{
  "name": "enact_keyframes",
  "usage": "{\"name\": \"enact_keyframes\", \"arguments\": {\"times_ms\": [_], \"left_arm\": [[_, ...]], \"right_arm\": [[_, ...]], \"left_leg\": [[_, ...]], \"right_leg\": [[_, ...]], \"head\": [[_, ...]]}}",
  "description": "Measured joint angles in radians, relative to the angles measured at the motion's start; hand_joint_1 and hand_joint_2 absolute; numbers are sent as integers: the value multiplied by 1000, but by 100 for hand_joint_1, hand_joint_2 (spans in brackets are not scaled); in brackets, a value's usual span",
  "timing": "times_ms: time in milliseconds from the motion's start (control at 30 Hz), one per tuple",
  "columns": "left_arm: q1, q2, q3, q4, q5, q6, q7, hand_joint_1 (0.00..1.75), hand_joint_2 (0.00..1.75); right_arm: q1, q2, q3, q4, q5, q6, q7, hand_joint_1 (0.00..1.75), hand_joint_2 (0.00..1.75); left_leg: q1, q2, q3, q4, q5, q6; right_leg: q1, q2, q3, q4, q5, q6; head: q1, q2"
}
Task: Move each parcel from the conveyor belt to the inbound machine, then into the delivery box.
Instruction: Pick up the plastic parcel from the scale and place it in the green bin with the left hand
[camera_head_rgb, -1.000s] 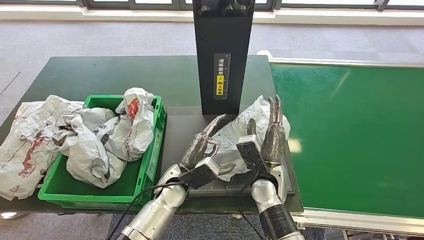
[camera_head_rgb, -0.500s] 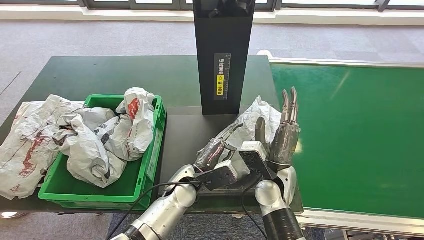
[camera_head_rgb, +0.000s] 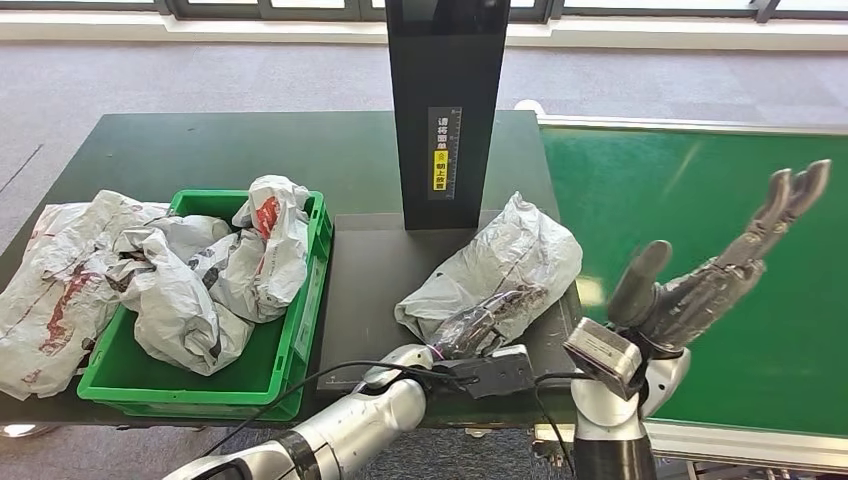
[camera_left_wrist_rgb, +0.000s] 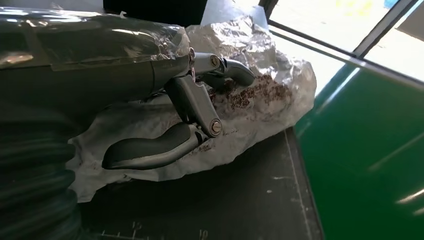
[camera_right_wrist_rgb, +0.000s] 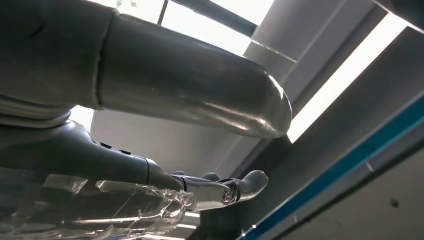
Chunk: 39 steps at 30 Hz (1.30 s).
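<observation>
Grey plastic film is wrapping the parcel (camera_head_rgb: 500, 265), which is lying on the dark plate of the inbound machine (camera_head_rgb: 446, 110), at the foot of its black column and just beside the conveyor belt (camera_head_rgb: 700, 250). Creased and slumped as it is, it is looking soft and light, probably slippery, and likely to sag when lifted; a hold across its fat middle, gathering the film, is looking safer than a pinch at a loose corner.

In the left wrist view the left hand (camera_left_wrist_rgb: 200, 105) is resting against the parcel's near side with fingers (camera_left_wrist_rgb: 235, 70) laid on the film and the thumb below; whether it is actually gripping I cannot tell. The right hand (camera_head_rgb: 720, 265) is hanging above the belt, fingers spread, holding nothing.

Left of the machine, the green delivery box (camera_head_rgb: 305, 300) is holding several crumpled grey-white bags (camera_head_rgb: 220, 270), heaped above its rim, and more bags (camera_head_rgb: 55, 275) are lying on the table (camera_head_rgb: 200, 150) just outside its left wall.
</observation>
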Motion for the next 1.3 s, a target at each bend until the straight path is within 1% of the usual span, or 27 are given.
{"name": "enact_keyframes", "arguments": {"times_ms": [33, 67, 167, 200, 300, 467, 633, 867, 1100, 1167, 1200, 1233, 1300], "left_arm": [[-7, 0, -19, 12, -5, 3, 18, 0, 175], [-14, 0, -37, 25, -14, 8, 41, 11, 175], [-33, 0, -98, 59, -52, 38, 117, 142, 175], [-39, 0, -117, 70, -70, 52, 145, 175, 175], [-59, 0, -172, 103, -124, 97, 226, 175, 175], [-82, 0, -225, 135, -150, 120, 262, 175, 175], [-98, 0, -267, 152, -202, 142, 339, 175, 175], [-106, 0, -300, 170, -264, 182, 400, 175, 175], [-109, 0, -334, 185, -368, 290, 504, 175, 175], [-110, 1, -342, 181, -464, 350, 574, 175, 175], [-106, 7, -341, 163, -556, 381, 619, 175, 175], [-99, 16, -328, 127, -684, 407, 659, 175, 175], [-71, 40, -263, 30, -964, 430, 699, 175, 175]], "right_arm": [[2, 0, 0, -21, 2, 0, 0, 0, 0], [5, 0, 0, -42, 5, 0, 0, 0, 0], [11, 0, 0, -93, 19, 0, 0, 0, 0], [13, 0, 0, -106, 24, 0, 0, 0, 0], [17, 0, 1, -139, 37, 1, 0, 0, 0], [21, -1, 1, -166, 43, 2, 0, 0, 0], [23, -1, 5, -182, 57, 2, 0, 0, 0], [24, -1, 11, -188, 66, 2, 0, 0, 0], [25, -1, 12, -191, 71, 2, 0, 0, 0], [27, -1, 13, -193, 70, 2, 0, 0, 0], [28, -1, 13, -194, 68, 2, 0, 0, 0], [29, -1, 13, -195, 66, 2, 0, 0, 0], [30, -1, 13, -196, 63, 2, 0, 0, 0]], "left_leg": [[0, 0, 0, 0, 0, 0], [0, 0, 0, 0, 0, 0], [0, 0, 0, 0, 0, 0], [0, 0, 0, 0, 0, 0], [0, 0, 0, 0, 0, 0], [0, 0, 0, 0, 0, 0], [0, 0, 1, 0, 0, 0], [0, 0, 1, 0, 0, 0], [0, 0, 1, 0, 0, 0], [0, 0, 1, 0, 0, 0], [0, 0, 1, 0, 0, 0], [0, 0, 1, 0, 0, 0], [0, 0, 1, 0, 0, 0]], "right_leg": [[0, 0, 0, 0, 0, 0], [0, 0, 0, 0, 0, 0], [0, 0, 0, 0, 0, 0], [0, 0, 0, 0, 0, 0], [0, 0, 0, 0, 0, 0], [0, 0, 1, 0, 0, 0], [0, 0, 1, 0, 0, 0], [0, 0, 1, 0, 0, 0], [0, 0, 1, 0, 0, 0], [0, 0, 1, 0, 0, 0], [0, 0, 1, 0, 0, 0], [0, 0, 1, 0, 0, 0], [0, 0, 1, 0, 0, 0]], "head": [[0, 0], [0, 0], [0, 0], [0, 0], [0, 0], [0, 0], [0, 0], [0, 0], [0, 0], [0, 0], [0, 0], [0, 0], [0, 0]]}}
